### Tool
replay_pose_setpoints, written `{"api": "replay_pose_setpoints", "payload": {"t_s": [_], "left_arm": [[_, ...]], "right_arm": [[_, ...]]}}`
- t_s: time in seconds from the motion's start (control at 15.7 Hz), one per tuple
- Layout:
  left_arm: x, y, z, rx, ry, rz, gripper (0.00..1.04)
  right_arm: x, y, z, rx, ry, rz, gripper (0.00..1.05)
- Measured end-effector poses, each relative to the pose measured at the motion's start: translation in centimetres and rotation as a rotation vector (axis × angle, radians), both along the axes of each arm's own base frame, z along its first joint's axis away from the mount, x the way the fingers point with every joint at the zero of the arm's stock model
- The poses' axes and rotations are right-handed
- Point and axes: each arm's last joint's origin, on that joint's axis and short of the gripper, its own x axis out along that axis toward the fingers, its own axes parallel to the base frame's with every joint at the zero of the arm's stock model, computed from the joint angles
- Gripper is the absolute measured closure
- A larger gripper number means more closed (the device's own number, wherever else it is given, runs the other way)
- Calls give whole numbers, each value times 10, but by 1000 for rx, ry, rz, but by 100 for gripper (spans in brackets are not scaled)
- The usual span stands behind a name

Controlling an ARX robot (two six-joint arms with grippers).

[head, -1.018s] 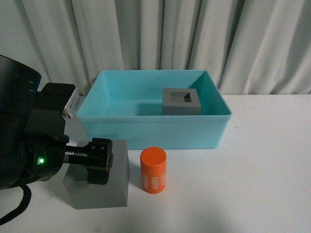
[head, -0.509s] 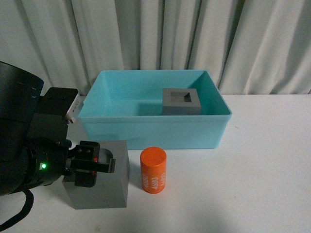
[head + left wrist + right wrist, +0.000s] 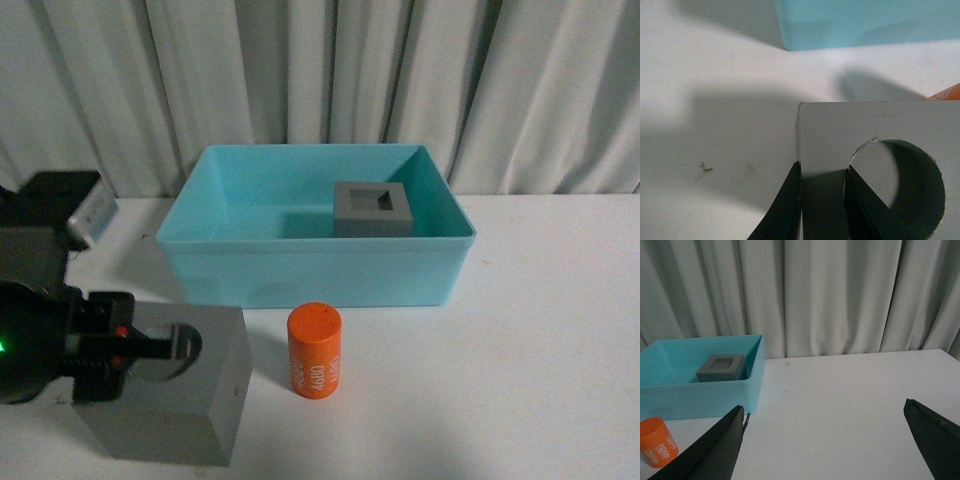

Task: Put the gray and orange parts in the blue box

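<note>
My left gripper (image 3: 140, 346) is shut on the gray cube with the round recess (image 3: 190, 405), at the front left. One finger (image 3: 785, 210) lies on the cube's outer side and the other is inside the recess, pinching the wall of the cube (image 3: 840, 132). The orange cylinder (image 3: 316, 350) with white digits stands upright just right of this cube, in front of the blue box (image 3: 316, 270). The gray cube with the square recess (image 3: 374, 208) sits inside the box at the back right. My right gripper (image 3: 825, 410) is open over bare table, holding nothing.
White curtains hang behind the table. The right wrist view shows the blue box (image 3: 700, 390), the square-recess cube (image 3: 721, 367) and the orange cylinder (image 3: 657, 442) off to one side, with white tabletop (image 3: 850, 385) beyond the fingers.
The round-recess cube has moved left and nearer the camera with my left gripper and looks larger. The cylinder, the box and the other cube have not moved.
</note>
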Motion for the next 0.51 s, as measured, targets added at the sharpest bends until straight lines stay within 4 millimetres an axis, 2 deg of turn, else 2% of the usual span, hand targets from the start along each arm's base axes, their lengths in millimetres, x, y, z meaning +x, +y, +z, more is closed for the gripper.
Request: {"api": "replay_pose_setpoints", "payload": {"t_s": [0.13,0.25,0.32,0.38,0.51], "left_arm": [[-1,7,46,-66,-107,24,86],[11,7,94,-118,-241,39,86],[17,3,106,-132,-268,30,86],[20,1,108,-137,-267,24,86],[36,-12,114,-143,-277,2,86]], "right_arm": [[0,0,0,0,0,0,6],[0,0,0,0,0,0,6],[0,0,0,0,0,0,6],[0,0,0,0,0,0,6],[0,0,0,0,0,0,6]]}}
